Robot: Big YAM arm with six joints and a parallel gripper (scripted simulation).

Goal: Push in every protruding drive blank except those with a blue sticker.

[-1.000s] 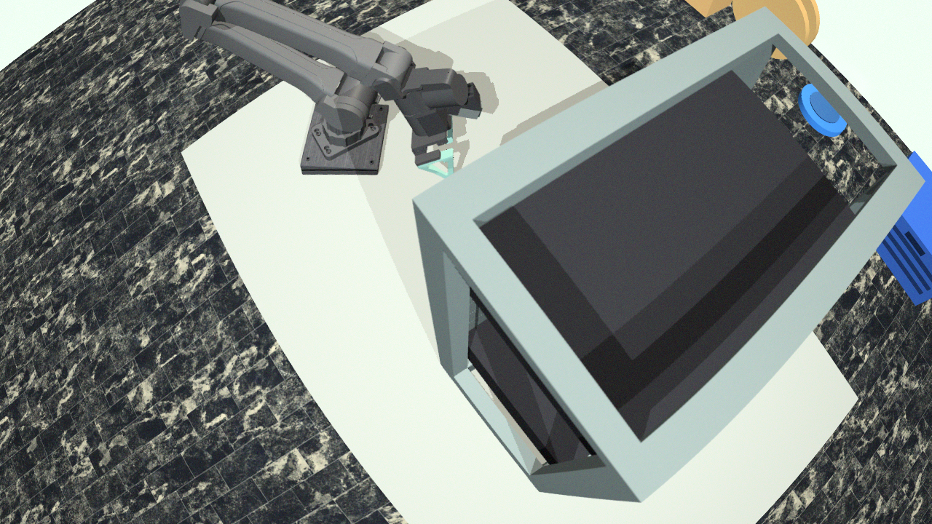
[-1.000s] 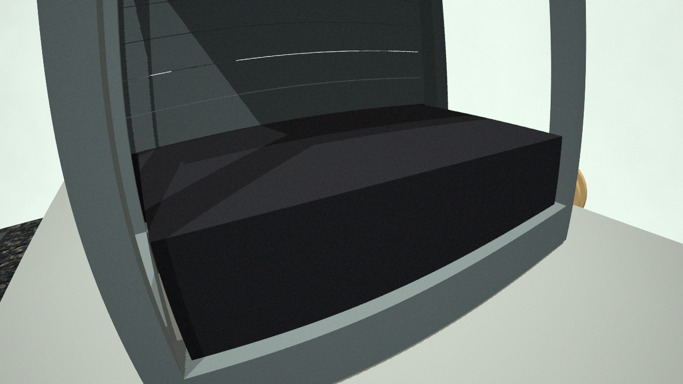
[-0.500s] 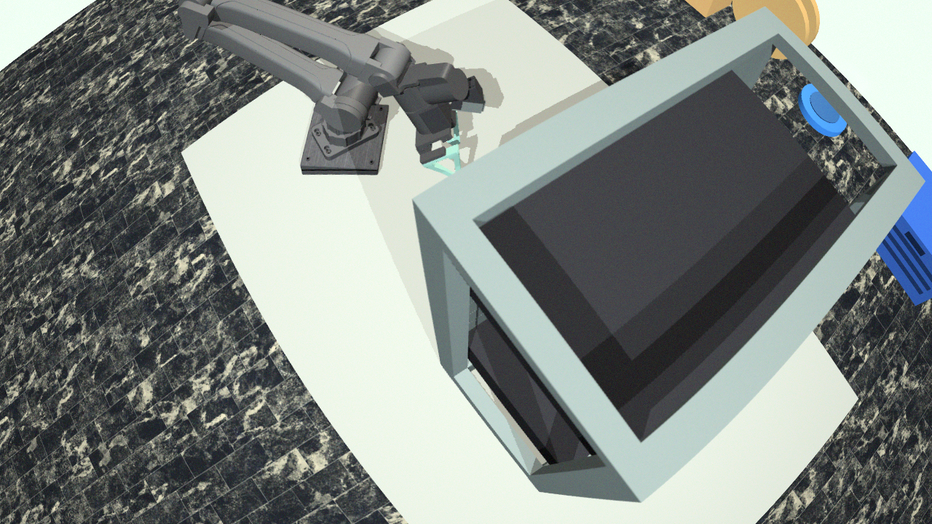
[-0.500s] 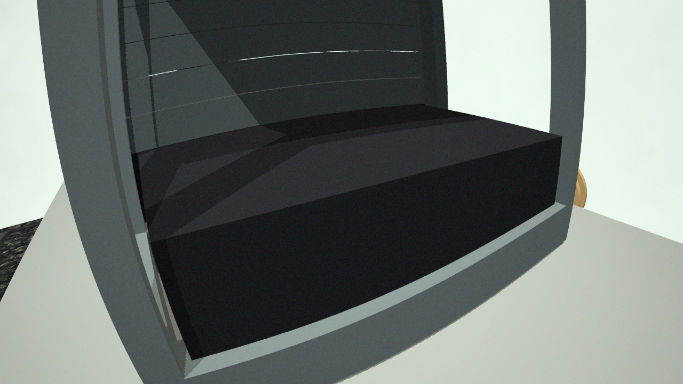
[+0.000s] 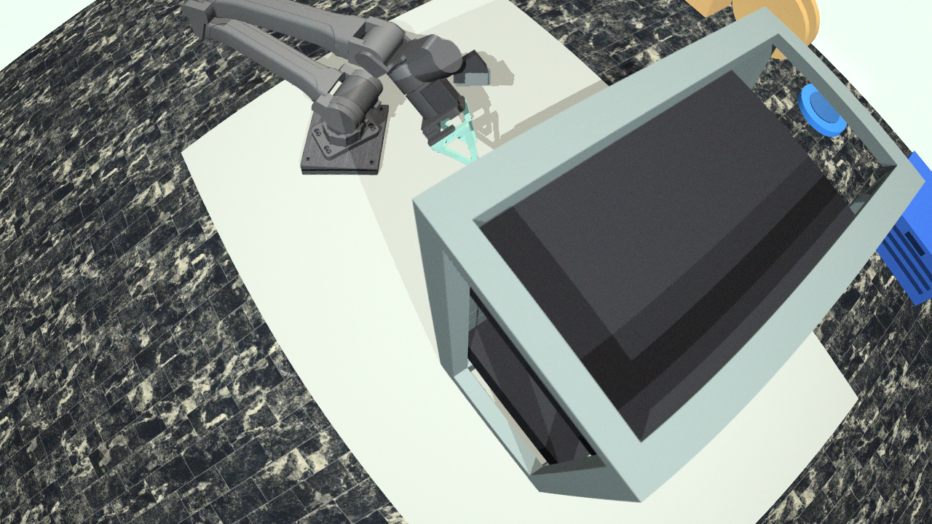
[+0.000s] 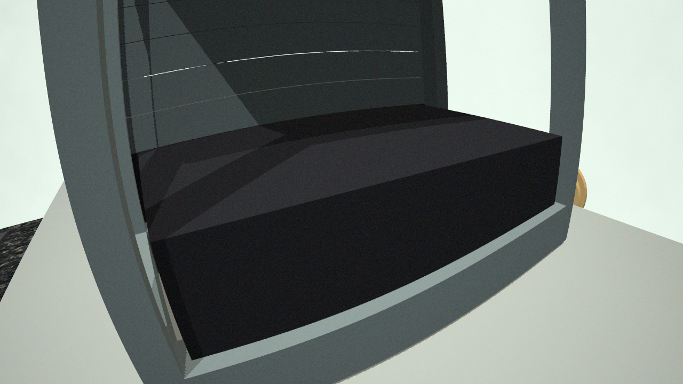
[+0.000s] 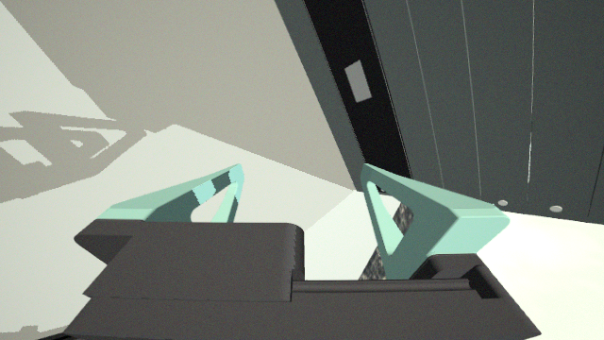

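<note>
The rack (image 5: 652, 260) is a tall grey-blue frame on the white table, with dark panels inside. In the exterior view a large black block (image 6: 358, 229) fills the rack's lowest bay, and flush dark panels divided by thin seams (image 6: 286, 57) lie above it. My gripper (image 5: 459, 140) is open and empty, close to the rack's corner nearest the arm base. In the wrist view the teal fingers stand wide apart, pointing at the rack face. There a black strip (image 7: 373, 123) carries a pale grey label (image 7: 357, 84). I see no blue sticker.
The arm base (image 5: 344, 140) is bolted to the table behind the gripper. A blue round thing (image 5: 822, 110), a blue box (image 5: 909, 234) and a tan thing (image 5: 769, 16) lie beyond the rack. The rack side facing the arm is hidden in the top view.
</note>
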